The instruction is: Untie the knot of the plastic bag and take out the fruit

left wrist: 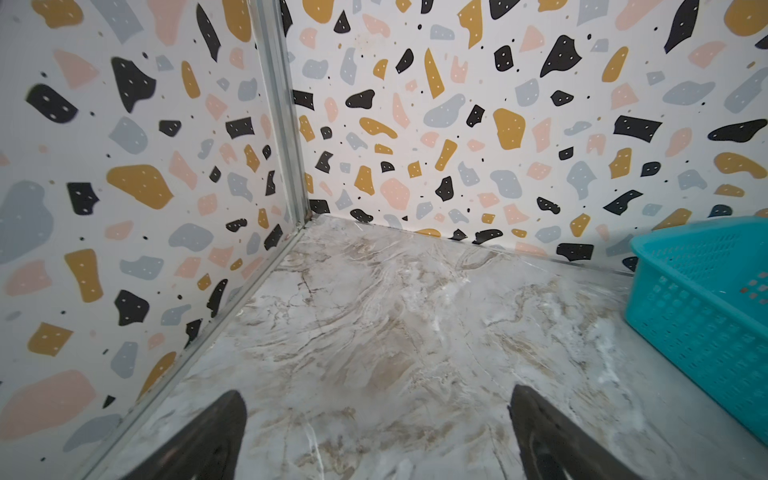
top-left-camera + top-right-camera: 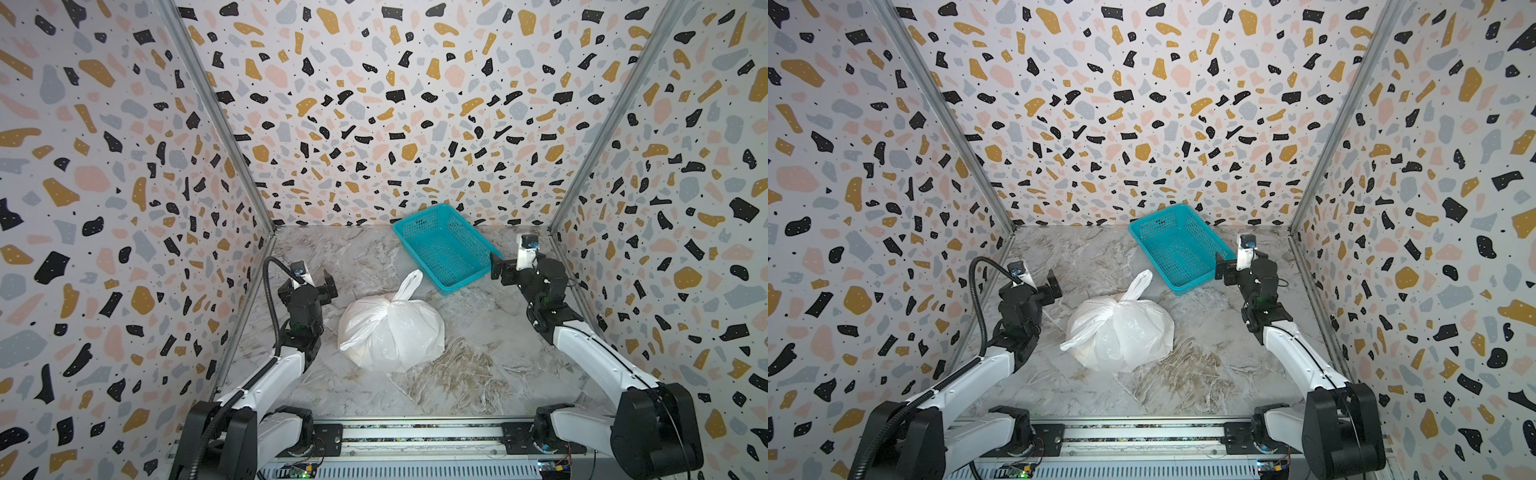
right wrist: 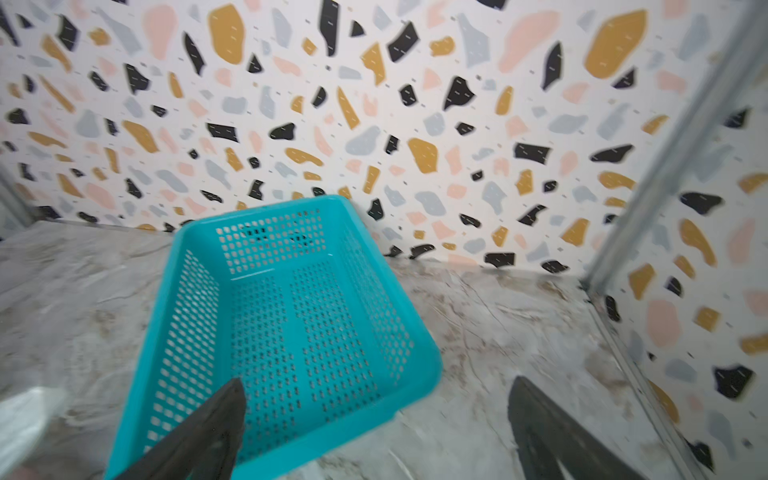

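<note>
plastic bag (image 2: 399, 336) on marble table (image 2: 478, 365), knot (image 2: 384, 305) tied, teal basket (image 2: 444, 249) beyond

left gripper (image 1: 377, 390): jaws wide apart | over marble table (image 1: 395, 316) | teal basket (image 1: 702, 324) near wall (image 1: 498, 124)

Marble-patterned tabletop (image 2: 478, 365) carries two items: white plastic bag (image 2: 390, 328) near centre, tied shut; teal mesh basket (image 2: 461, 282) just behind it, rightward, not touching.
</note>
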Robot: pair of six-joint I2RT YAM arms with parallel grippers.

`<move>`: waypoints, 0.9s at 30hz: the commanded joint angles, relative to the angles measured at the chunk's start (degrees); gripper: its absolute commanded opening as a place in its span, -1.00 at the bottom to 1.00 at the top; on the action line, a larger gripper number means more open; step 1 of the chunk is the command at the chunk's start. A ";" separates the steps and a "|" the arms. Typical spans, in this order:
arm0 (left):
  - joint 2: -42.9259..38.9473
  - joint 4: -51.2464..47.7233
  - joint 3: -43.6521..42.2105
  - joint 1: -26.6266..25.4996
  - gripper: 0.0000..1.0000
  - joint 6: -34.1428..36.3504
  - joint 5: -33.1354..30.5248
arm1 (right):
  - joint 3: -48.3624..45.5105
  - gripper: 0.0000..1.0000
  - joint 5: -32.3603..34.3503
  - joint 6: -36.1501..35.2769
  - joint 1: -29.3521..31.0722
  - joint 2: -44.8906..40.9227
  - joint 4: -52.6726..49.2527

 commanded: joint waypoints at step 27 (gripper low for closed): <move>-6.50 -16.33 4.07 -9.66 0.99 -14.67 6.92 | 44.34 0.56 -7.13 -11.81 15.46 40.55 -40.86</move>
